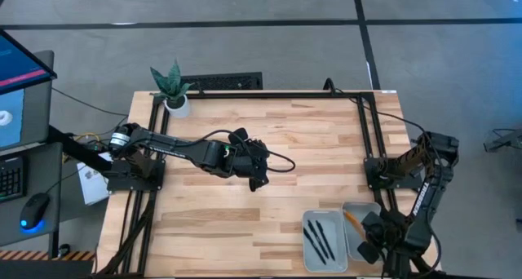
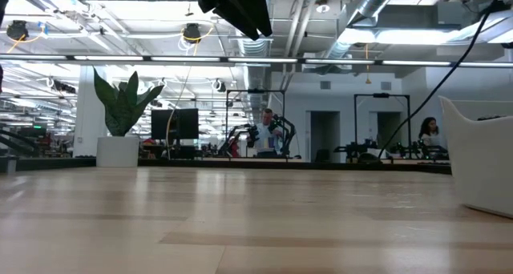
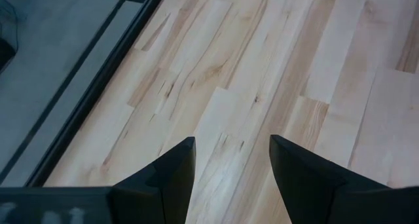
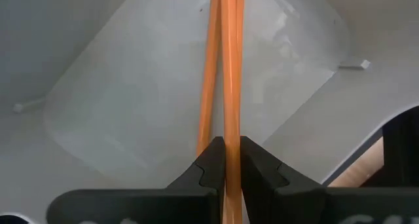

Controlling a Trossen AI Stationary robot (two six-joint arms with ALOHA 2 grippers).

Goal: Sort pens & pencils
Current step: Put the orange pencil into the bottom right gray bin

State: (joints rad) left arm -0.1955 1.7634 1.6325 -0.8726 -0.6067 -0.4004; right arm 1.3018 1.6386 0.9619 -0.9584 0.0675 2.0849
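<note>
- Right gripper (image 4: 230, 160) clamped on one orange pencil (image 4: 232, 67), held low inside the right-hand white tray (image 4: 131, 93), likely for release beside a second pencil (image 4: 208, 80) already lying there.
- Three black pens (image 1: 320, 237) gathered in the neighbouring tray (image 1: 308, 259), kept apart from the pencils.
- Left gripper (image 3: 230, 175) parted, holding nothing, raised over bare tabletop (image 3: 262, 67) mid-table, apparently waiting.

A pale wooden table (image 1: 245, 132) stands on a grey floor (image 1: 245, 42) crossed by dark lines. A potted plant (image 1: 173, 90) sits at one corner. To one side a desk carries a monitor (image 1: 20, 87), keyboard (image 1: 10, 177) and mouse (image 1: 33, 210). Beyond is an open workshop with exposed ceiling ducts (image 2: 385, 6), strip lights, dark frames and people (image 2: 268, 130) far off
</note>
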